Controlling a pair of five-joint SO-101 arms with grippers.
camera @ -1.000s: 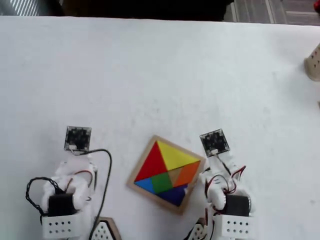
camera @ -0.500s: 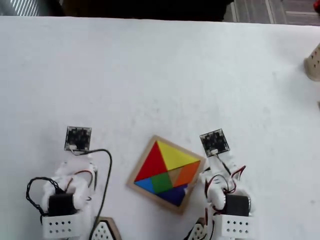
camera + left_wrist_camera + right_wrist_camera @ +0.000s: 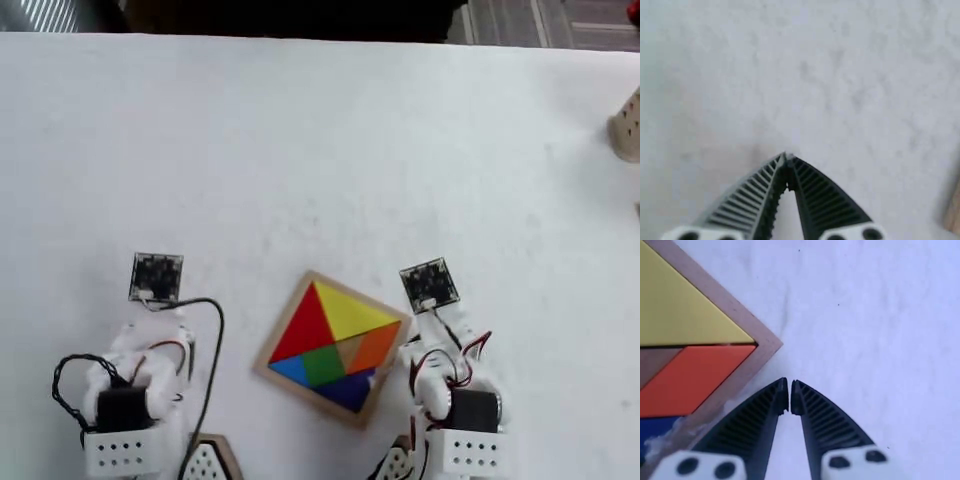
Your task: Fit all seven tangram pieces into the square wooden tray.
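White table (image 3: 330, 140), dark floor beyond

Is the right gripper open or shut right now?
Shut. In the right wrist view the right gripper has its fingertips together with nothing between them, just off a corner of the tray.

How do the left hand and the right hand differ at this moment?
The left hand hangs over bare table, while the right hand sits right beside a corner of the tray. The left hand's tips touch; the right hand's show a hairline slit. Both are shut and hold nothing.
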